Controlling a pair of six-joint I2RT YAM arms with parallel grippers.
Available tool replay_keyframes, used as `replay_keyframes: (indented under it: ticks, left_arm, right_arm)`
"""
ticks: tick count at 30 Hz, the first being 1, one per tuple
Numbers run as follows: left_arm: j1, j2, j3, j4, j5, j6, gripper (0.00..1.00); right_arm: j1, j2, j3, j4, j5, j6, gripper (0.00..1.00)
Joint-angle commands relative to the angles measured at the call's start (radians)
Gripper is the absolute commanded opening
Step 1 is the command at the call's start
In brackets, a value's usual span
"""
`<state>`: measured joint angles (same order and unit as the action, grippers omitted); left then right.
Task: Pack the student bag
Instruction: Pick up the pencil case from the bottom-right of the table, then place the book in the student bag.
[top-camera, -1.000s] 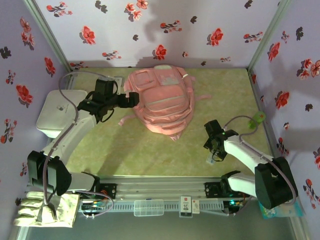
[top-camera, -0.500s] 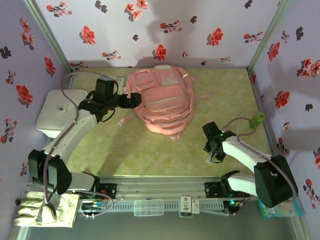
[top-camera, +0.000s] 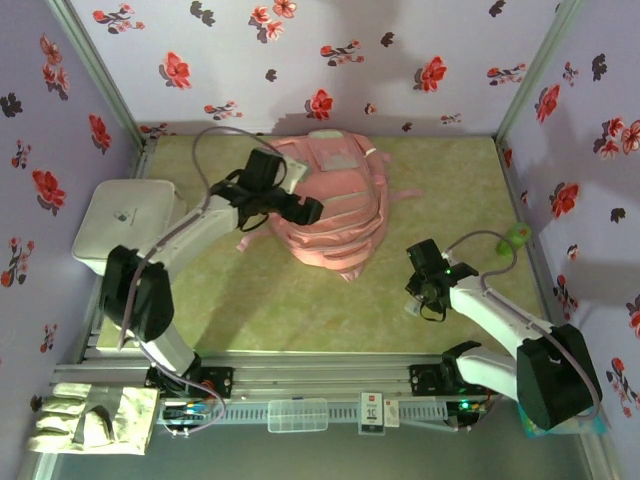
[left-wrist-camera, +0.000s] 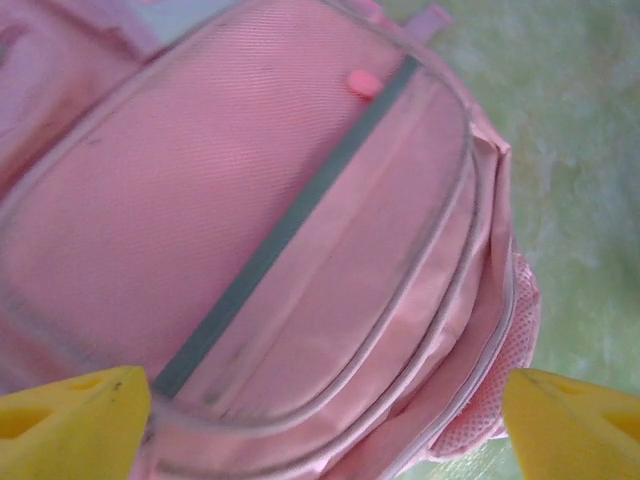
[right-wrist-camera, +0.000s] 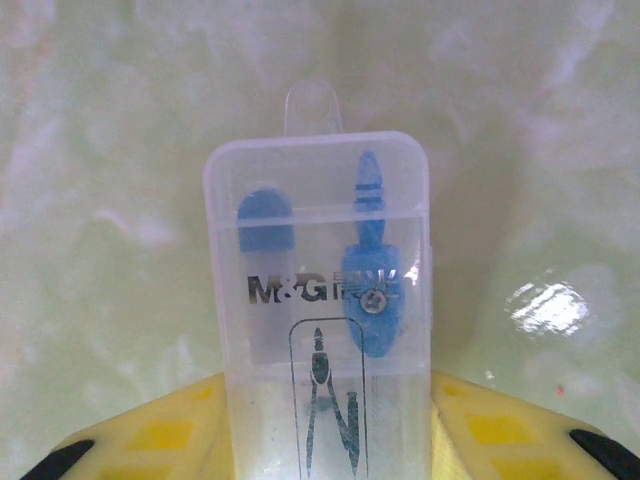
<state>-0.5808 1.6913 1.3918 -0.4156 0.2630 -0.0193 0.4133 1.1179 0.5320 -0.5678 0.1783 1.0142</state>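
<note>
1. Pinching the case (right-wrist-camera: 318, 290) across its narrow width, my right gripper (right-wrist-camera: 330, 430) has its fingers closed against both long sides. The hang tab points away from me.
2. My left gripper (top-camera: 305, 208) hovers over the bag (top-camera: 335, 225) with jaws spread wide and nothing between them.
3. The bag lies flat, pockets up, at the far middle of the table (top-camera: 450, 180), well apart from the case.
4. To do this step well, I judge the right grip should sit square on the case so the slick plastic cannot pivot. I should lift straight up before swinging across.
5. The left side needs an opening first. A grey zip strip (left-wrist-camera: 290, 220) crosses the pocket below me, with a pink tab (left-wrist-camera: 363, 82) at one end. That tab looks like the thing to pinch, with the jaws narrowed well beforehand.
6. The bag's long axis runs from the back wall toward the near edge, leaning slightly to my right at the near end. Its narrower end points near-right; which end is the top I cannot tell.
7. I think the case should go in lengthwise along the zip line, not across it.
</note>
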Motion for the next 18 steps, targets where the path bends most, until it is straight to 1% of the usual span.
replay_keyframes:
  ticks: [1, 3, 4, 6, 9, 12, 16, 18]
  left_arm:
    - [-0.052, 0.077, 0.077, -0.077, -0.034, 0.262, 0.84]
    - [-0.081, 0.114, 0.103, -0.08, -0.113, 0.361, 0.82]
    - [-0.089, 0.131, 0.116, -0.083, -0.135, 0.395, 0.81]
    - [-0.096, 0.174, 0.151, -0.111, -0.162, 0.471, 0.81]
    - [-0.103, 0.232, 0.212, -0.168, -0.182, 0.548, 0.8]
    - [-0.109, 0.272, 0.249, -0.19, -0.224, 0.579, 0.8]
    - [-0.112, 0.324, 0.303, -0.186, -0.317, 0.56, 0.73]
    - [-0.11, 0.335, 0.328, -0.189, -0.342, 0.546, 0.71]
  right_arm:
    - [-0.001, -0.018, 0.033, 0.047, -0.007, -0.013, 0.4]
    - [-0.005, -0.02, 0.038, 0.06, -0.017, -0.018, 0.4]
    - [-0.007, -0.02, 0.041, 0.066, -0.02, -0.021, 0.4]
    - [-0.01, -0.016, 0.045, 0.085, -0.035, -0.025, 0.4]
    - [-0.013, -0.013, 0.045, 0.118, -0.058, -0.024, 0.4]
    - [-0.014, -0.013, 0.042, 0.144, -0.069, -0.017, 0.4]
    - [-0.018, -0.011, 0.039, 0.159, -0.072, -0.011, 0.4]
    - [-0.019, -0.011, 0.04, 0.161, -0.073, -0.012, 0.4]
